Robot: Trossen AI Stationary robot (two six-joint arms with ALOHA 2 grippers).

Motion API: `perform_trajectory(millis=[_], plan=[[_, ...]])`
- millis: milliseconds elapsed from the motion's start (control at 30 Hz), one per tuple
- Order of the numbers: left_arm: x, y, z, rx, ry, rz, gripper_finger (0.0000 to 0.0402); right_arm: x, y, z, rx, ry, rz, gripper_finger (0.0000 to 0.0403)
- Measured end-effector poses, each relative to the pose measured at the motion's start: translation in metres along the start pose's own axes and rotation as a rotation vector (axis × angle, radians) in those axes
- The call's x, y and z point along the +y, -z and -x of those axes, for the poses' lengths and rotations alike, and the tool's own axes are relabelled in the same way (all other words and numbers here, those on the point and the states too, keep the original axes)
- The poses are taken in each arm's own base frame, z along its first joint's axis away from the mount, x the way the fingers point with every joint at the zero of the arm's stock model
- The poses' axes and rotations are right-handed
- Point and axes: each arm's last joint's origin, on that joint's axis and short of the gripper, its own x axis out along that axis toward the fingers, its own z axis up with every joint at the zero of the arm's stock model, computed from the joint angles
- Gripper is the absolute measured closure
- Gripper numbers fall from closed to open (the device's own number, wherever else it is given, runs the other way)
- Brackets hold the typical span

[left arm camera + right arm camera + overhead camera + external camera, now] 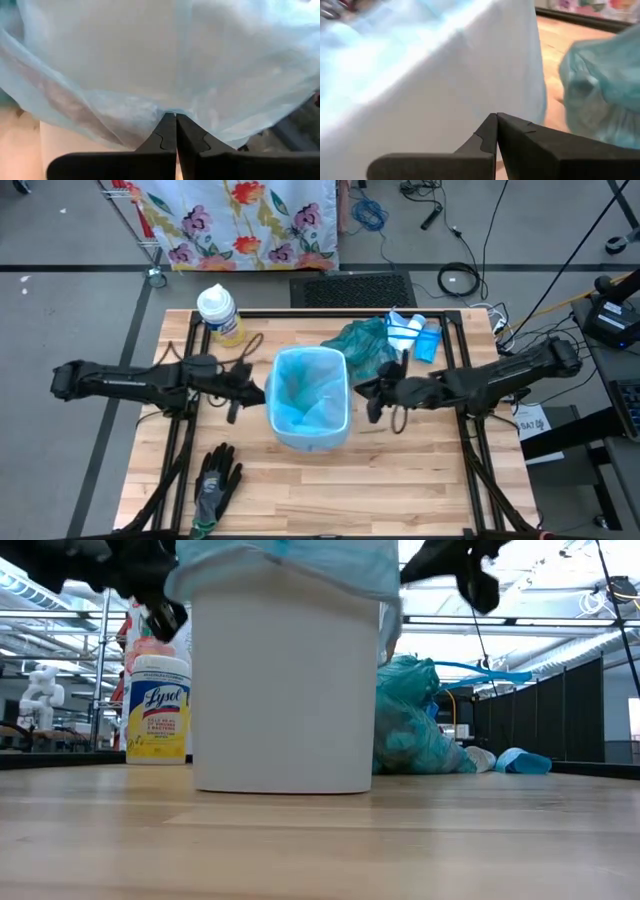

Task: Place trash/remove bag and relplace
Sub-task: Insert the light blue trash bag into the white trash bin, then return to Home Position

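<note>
Blue liner (pixel 308 395) drapes the white bin (pixel 312 442) between 2 closed pincers; left gripper (pixel 243 393) nips its near edge, right gripper (pixel 375 394) empty alongside, full bag (pixel 362 346) behind

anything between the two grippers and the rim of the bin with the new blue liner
Nothing visible stands between them. The left gripper sits at the left rim of the white plastic bin, its shut fingers against the light blue liner. The right gripper is beside the right rim, apart from the filled teal bag behind it.
</note>
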Motion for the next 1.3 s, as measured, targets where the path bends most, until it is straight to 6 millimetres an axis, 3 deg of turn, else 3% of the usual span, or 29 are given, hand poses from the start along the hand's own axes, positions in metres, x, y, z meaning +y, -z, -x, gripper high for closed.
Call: perform_trajectory(millis=[167, 300, 467, 633, 833, 1000, 1133, 1300], plan=[[-0.008, -0.007, 0.015, -0.085, 0.036, -0.020, 0.0396, -0.001, -0.015, 0.025, -0.011, -0.119, -0.050, 0.0403], [-0.011, -0.010, 0.022, -0.121, 0.049, -0.062, 0.0383, -0.003, -0.021, 0.037, -0.034, -0.140, 0.048, 0.0403], [-0.015, -0.018, 0.026, -0.223, 0.056, -0.248, 0.0379, -0.006, -0.027, 0.048, -0.068, -0.162, 0.140, 0.0403], [-0.018, -0.017, 0.036, -0.236, 0.041, -0.393, 0.0378, -0.013, -0.019, 0.050, -0.021, -0.233, 0.300, 0.0403], [-0.015, -0.002, 0.053, -0.127, -0.039, -0.441, 0.0377, -0.048, 0.012, 0.039, -0.098, -0.352, 0.278, 0.0403], [-0.008, 0.010, 0.054, -0.186, -0.112, -0.483, 0.0377, -0.093, 0.041, 0.034, -0.201, -0.420, 0.200, 0.0403], [0.007, 0.035, 0.044, -0.233, -0.149, -0.480, 0.0377, -0.116, 0.048, 0.038, -0.318, -0.427, 0.175, 0.0403], [0.021, 0.062, 0.038, -0.311, -0.146, -0.512, 0.0377, -0.135, 0.052, 0.041, -0.342, -0.446, 0.201, 0.0403]])
